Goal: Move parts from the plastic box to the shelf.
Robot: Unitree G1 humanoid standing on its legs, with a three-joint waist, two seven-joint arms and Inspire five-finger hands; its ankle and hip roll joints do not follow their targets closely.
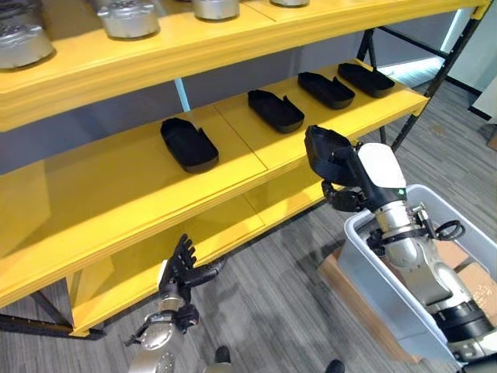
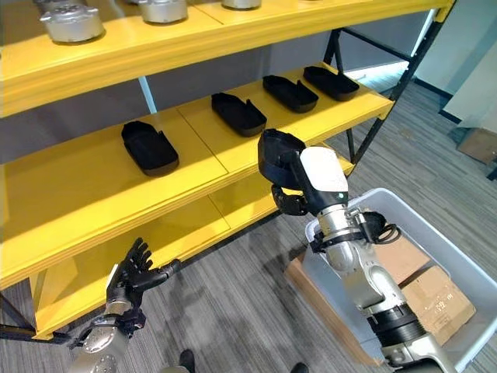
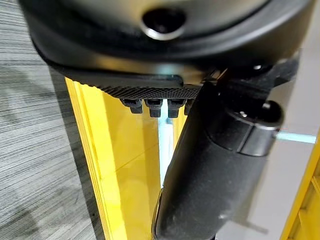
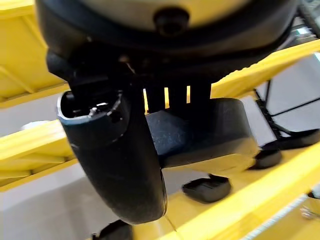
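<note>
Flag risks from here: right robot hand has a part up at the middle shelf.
1. The black part held in the right robot hand sits at the middle shelf's front edge; released too early, it could drop to the floor.
2. Four black parts already line that shelf; the incoming one could knock a neighbour.
3. The left robot hand is open near the lower shelf, and might snag it.

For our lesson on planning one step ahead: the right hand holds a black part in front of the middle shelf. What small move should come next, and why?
Probably carry the black part forward over the middle shelf and lower it onto the bare stretch left of the row of parts. The right hand has its fingers curled round it at the shelf's front edge, above the plastic box, so it is not yet set down.
</note>
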